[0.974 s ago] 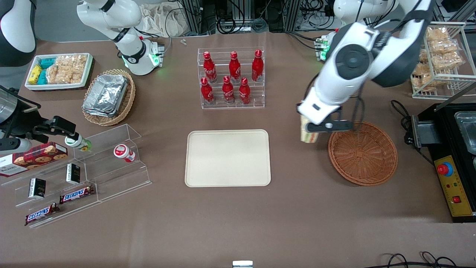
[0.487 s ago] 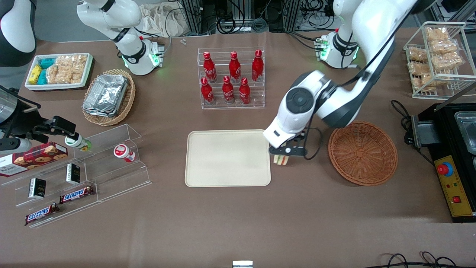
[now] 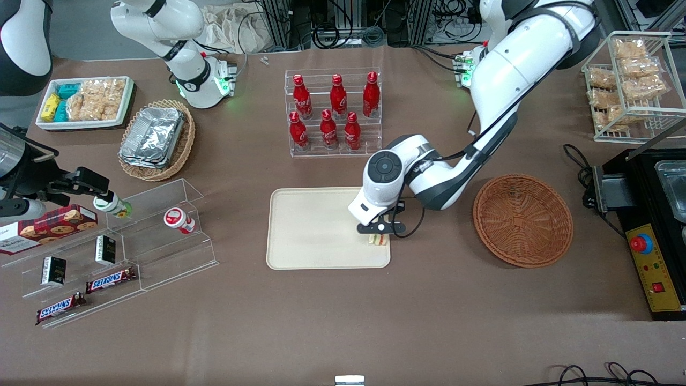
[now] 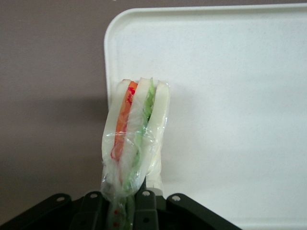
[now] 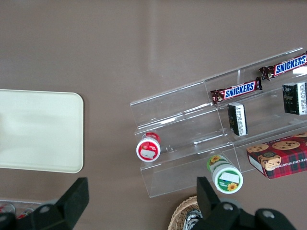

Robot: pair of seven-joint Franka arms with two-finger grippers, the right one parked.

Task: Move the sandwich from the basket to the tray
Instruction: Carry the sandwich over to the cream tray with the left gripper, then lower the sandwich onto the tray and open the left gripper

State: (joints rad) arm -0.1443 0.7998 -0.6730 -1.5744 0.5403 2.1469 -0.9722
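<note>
The sandwich (image 3: pixel 378 239) hung clamped in the end effector (image 3: pixel 378 229) over the tray (image 3: pixel 316 230) edge nearest the basket (image 3: pixel 522 220), open tray alongside.

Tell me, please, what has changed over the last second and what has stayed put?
The gripper, shut on the sandwich, has carried it from beside the basket toward the parked arm's end and lower, to just above the tray near its edge. Basket, tray and bottles have not moved.
</note>
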